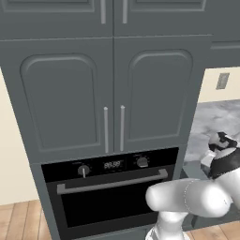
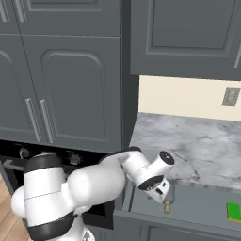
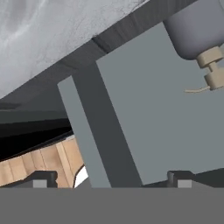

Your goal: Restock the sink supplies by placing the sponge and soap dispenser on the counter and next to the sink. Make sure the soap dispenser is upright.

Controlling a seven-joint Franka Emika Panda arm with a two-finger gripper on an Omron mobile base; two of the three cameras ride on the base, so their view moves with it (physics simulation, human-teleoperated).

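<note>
Spread wide and holding nothing, my tool (image 2: 157,190) hung over the left end of an open drawer (image 2: 188,207) below the tabletop (image 2: 197,141), its two dark tips (image 3: 43,178) well apart at the bottom of the hand view. I judged that I had it poised there because both supplies sat in that drawer and had to come out before they could go by the sink.

Lying on its side on the drawer floor, the soap dispenser (image 2: 168,200) rested just under the tool with its beige pump top (image 3: 212,65) pointing away from the dark rounded body (image 3: 192,30). That meant it would need turning upright once lifted. Well apart from it, at the right end of the same drawer, lay the green sponge (image 2: 234,212).

From the hand view I got the close detail: the bottle's neck and pump, the drawer's left side wall, and wood floor (image 3: 39,162) beyond it. From the right base view I got the layout, with sponge and bottle both placed in the drawer and bare marble above. From the left base view I saw mainly the tall cabinet and oven (image 1: 110,187), with my wrist at the far right edge.
</note>
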